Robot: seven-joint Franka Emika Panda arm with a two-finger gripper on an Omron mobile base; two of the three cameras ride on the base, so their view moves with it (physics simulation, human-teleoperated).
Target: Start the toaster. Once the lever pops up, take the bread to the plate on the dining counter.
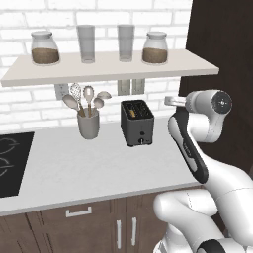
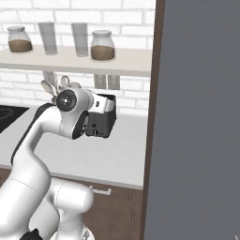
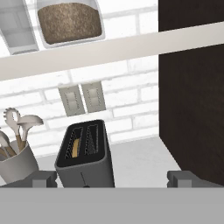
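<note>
From the left base view, the toaster (image 1: 137, 122) stands on the light counter (image 1: 89, 168) just right of the grey utensil cup (image 1: 89, 123), below the shelf (image 1: 108, 66) with its jars and glasses. A sliver of golden bread (image 1: 132, 112) shows in its left slot. The arm's hand hovers to the toaster's right, apart from it, level with its top.

From the right base view, the arm's white hand covers the toaster's (image 2: 101, 123) upper part; its dark front face and low knob (image 2: 97, 132) remain visible. The dark tall cabinet (image 2: 197, 117) rises right of the toaster.

From the hand view, the toaster (image 3: 85, 155) sits low and left of centre, with the bread (image 3: 76, 147) standing on edge in the left slot, mostly sunk below the rim. The gripper (image 3: 114, 178) has its jaws spread wide, one fingertip at each side of the frame, holding nothing and short of the toaster.

Judging by its look, the toaster is a stiff, fairly heavy box that should stay put under a downward press; I cannot make out the lever clearly, so its place is uncertain. The bread is likely light, rigid and brittle, with a crumbly surface. A pinch across its flat faces near the upper edge, once it stands proud of the slot, seems the safest hold; too hard a squeeze could crack it.
</note>
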